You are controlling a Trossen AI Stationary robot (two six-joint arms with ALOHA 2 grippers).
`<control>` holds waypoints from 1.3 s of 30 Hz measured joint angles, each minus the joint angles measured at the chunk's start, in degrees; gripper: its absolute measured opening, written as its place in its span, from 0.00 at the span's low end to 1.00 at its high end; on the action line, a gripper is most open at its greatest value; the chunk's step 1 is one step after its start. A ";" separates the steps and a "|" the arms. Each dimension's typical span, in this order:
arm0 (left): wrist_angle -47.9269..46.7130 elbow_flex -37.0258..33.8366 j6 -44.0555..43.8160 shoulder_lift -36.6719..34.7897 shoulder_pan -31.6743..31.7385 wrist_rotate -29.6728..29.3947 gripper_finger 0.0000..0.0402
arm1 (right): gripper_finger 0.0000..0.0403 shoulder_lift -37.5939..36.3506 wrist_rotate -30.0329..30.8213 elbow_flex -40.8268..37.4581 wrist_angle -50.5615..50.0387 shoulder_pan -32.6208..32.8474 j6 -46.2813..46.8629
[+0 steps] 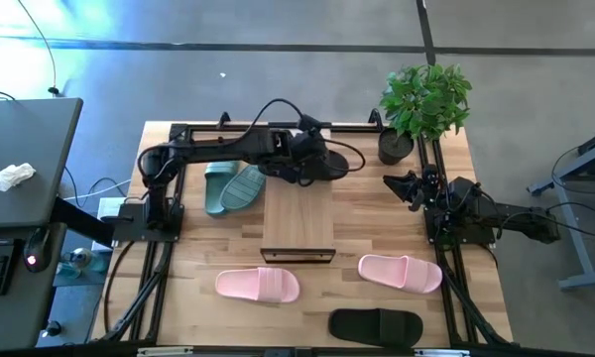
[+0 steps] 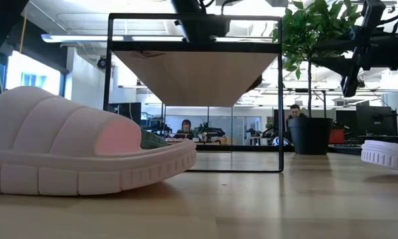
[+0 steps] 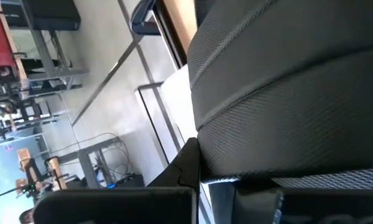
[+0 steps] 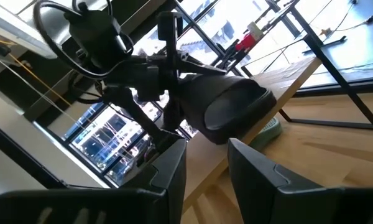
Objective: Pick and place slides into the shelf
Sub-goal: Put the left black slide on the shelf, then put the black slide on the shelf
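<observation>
Counting near to far: black slide (image 1: 375, 325) and two pink slides (image 1: 258, 286) unplaced on the wooden table (image 1: 178, 297); green pair (image 1: 230, 186) left of the shelf (image 1: 297, 220). Left gripper (image 1: 322, 164) clamps a black slide (image 4: 227, 113) over the shelf's far end. Right gripper (image 4: 208, 165) parked right, part-open, empty. Open-plan office behind.

The table (image 1: 377, 327) is showing pale wood in joined strips, faintly satin. The shelf (image 1: 297, 213) is pairing a smooth wood plank with thin black metal framing. The pink slide (image 2: 86, 156) is looking like matt ribbed rubber; the black slide (image 4: 233, 106) is appearing finely textured and matt.
</observation>
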 joint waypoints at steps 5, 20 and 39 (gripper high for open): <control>-0.04 -0.09 -0.03 0.00 0.00 -0.53 0.00 | 0.27 0.00 -0.38 0.00 0.01 -0.01 0.02; -5.32 -0.06 -0.04 -0.07 0.00 1.10 0.22 | 0.27 0.00 -0.51 0.02 -0.20 -0.01 0.18; -32.87 19.62 -13.83 0.11 0.00 2.40 0.52 | 0.27 0.00 -13.02 0.02 4.24 0.00 14.78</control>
